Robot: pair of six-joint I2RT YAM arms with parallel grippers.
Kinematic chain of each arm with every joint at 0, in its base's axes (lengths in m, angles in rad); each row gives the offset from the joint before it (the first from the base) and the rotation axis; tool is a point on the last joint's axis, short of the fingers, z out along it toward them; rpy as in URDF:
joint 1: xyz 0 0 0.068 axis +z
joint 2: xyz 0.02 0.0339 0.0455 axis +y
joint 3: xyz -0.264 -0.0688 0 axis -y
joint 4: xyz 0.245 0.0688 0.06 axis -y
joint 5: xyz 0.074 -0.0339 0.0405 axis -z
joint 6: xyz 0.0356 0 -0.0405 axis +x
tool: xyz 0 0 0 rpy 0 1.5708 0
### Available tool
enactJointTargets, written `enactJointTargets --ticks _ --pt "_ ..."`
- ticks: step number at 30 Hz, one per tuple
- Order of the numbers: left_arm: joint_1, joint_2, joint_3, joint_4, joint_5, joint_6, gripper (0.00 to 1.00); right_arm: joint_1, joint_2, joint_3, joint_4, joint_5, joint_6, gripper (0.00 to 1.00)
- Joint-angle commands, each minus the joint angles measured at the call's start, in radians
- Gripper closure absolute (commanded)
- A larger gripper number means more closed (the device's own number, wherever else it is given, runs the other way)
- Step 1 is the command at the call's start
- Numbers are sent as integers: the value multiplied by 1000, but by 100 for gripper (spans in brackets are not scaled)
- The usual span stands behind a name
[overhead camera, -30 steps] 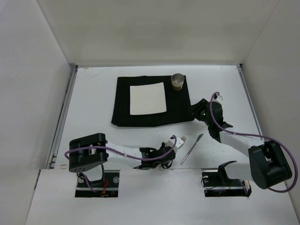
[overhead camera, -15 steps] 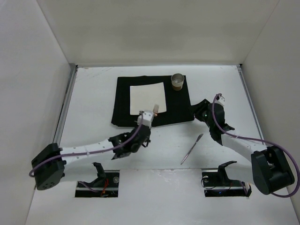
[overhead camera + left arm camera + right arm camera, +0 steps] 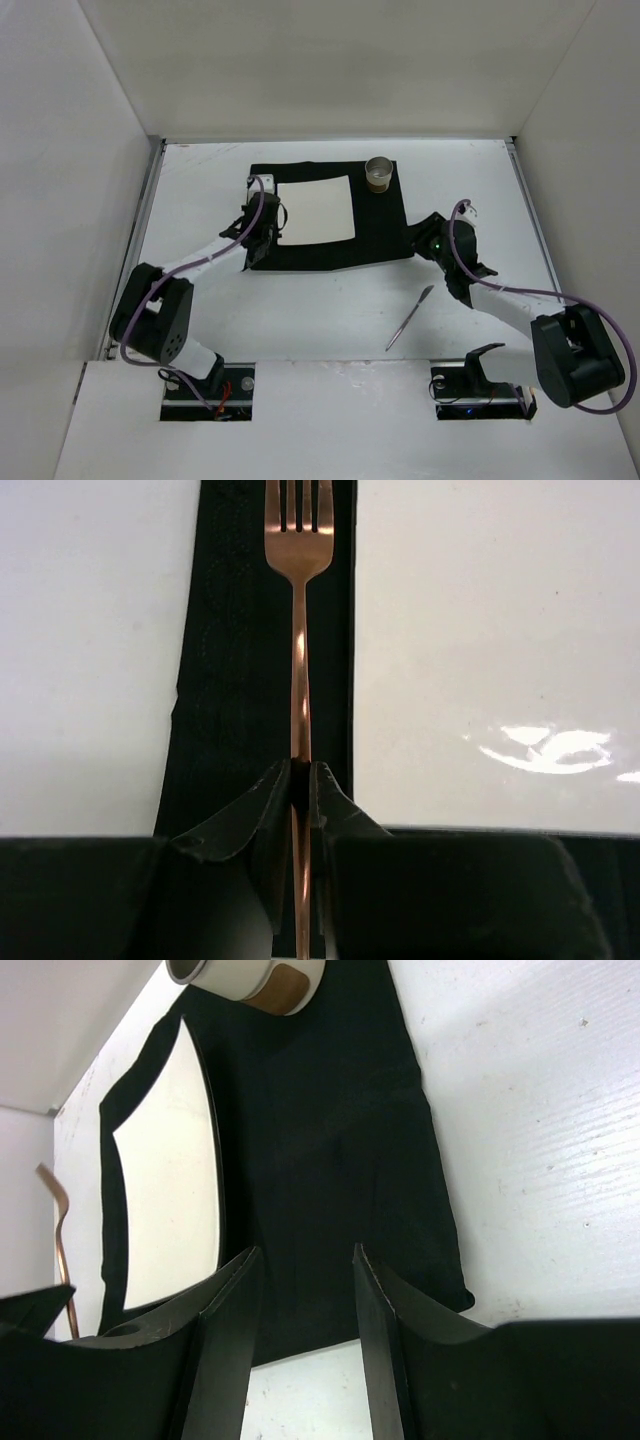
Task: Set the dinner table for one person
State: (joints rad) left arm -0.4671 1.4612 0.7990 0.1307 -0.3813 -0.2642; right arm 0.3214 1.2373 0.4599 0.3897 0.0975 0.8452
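Pinching fork (image 3: 299, 630) in left fingers (image 3: 265, 820), arm outstretched over mat (image 3: 240, 680)

fork (image 3: 299, 630): tine tips cut off at top edge | cup (image 3: 235, 978): upper part out of frame

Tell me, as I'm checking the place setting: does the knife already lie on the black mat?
No, the knife lies on the bare white table, nearer the arms than the black mat.
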Motion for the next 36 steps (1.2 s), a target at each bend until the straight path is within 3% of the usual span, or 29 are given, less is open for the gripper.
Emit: enactJointTargets --ticks 1,9,26,32,36 --pt "32 49 101 30 70 60 95 3 5 6 69 -8 5 52" --pt "80 194 192 -19 102 92 95 5 1 8 69 -27 8 52" --pt "83 300 166 -23 55 106 91 5 19 11 71 -18 2 52" --pt "75 200 131 -23 19 85 69 5 19 13 71 -16 -3 52" --pt "45 45 92 -8 7 76 62 5 14 14 64 -16 -4 52"
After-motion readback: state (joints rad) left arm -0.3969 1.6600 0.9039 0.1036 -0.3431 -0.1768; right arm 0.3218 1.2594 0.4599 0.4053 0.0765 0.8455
